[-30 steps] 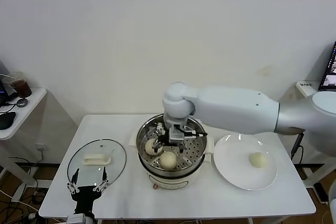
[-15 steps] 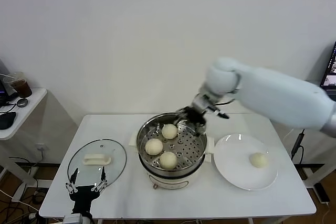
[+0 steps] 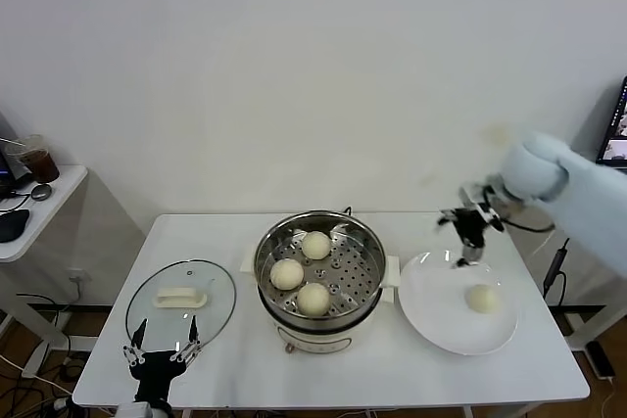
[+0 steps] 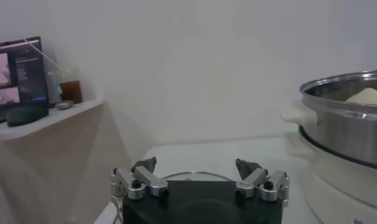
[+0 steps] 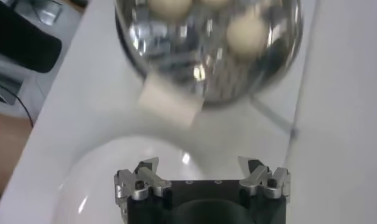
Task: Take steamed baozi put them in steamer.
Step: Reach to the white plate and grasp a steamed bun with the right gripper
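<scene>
- Right wrist view: the right gripper [image 5: 203, 176] has its jaws spread wide and empty, with the pale curve of the white plate [image 5: 91, 182] below them and the steamer [image 5: 206, 49] farther off.
- In the head view the right gripper [image 3: 468, 232] hangs in open air above the plate's [image 3: 431, 315] far rim, to the right of the steamer [image 3: 320, 271], touching nothing.
- One baozi [image 3: 481, 298] lies on the plate, nearer the robot than those jaws and apart from them.
- Three more baozi sit in the steamer on its perforated floor: one at the far side [image 3: 315, 245], one to the left [image 3: 287, 273], one at the near side [image 3: 313, 298]. The right half of the basket floor is bare.
- The steamer stands mid-surface, its side handle just beside the plate's left edge.
- The left gripper [image 3: 162, 354] waits low at the near edge of the surface [image 3: 225, 369], jaws open and empty, just short of the glass lid [image 3: 180, 299], which lies flat to the left of the steamer.
- A strip of bare surface separates lid and steamer.
</scene>
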`<state>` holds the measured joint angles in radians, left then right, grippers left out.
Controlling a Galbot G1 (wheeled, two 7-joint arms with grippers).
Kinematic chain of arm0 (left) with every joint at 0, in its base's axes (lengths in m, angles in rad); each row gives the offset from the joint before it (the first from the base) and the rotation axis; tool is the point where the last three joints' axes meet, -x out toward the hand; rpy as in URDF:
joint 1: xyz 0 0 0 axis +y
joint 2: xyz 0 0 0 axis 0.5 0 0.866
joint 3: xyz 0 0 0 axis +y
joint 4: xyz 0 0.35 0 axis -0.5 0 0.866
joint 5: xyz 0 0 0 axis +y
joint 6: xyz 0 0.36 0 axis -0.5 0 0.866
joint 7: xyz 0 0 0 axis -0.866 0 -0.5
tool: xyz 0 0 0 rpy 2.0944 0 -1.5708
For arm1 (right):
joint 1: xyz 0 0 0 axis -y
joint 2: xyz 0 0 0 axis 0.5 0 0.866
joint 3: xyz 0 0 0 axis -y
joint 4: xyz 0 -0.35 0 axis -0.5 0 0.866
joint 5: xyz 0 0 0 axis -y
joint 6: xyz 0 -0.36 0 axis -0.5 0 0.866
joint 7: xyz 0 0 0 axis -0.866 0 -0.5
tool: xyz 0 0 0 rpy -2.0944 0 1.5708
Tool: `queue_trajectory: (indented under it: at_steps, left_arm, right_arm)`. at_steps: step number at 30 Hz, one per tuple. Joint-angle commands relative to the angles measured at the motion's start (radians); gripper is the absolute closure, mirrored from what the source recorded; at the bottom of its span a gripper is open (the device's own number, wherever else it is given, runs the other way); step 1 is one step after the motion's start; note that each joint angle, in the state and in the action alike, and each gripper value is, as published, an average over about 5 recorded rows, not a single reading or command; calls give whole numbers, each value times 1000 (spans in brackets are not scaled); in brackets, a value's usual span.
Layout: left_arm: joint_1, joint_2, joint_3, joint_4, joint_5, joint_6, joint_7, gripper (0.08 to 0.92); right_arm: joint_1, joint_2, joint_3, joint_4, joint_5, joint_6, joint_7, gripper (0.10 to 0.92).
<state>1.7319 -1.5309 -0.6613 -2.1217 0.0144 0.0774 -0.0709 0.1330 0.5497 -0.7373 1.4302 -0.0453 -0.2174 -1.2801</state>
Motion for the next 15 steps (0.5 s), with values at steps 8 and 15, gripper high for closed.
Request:
queue_trajectory:
  at_steps: [8, 15]
  left_arm:
    - [22, -6, -4, -20, 4, 1, 6, 177]
    - [15, -9, -2, -10, 8, 1, 7, 177]
  right_arm:
    - [-376, -15, 319, -182, -353, 36, -28, 203]
    - [-396, 30, 327, -235, -363, 51, 7, 203]
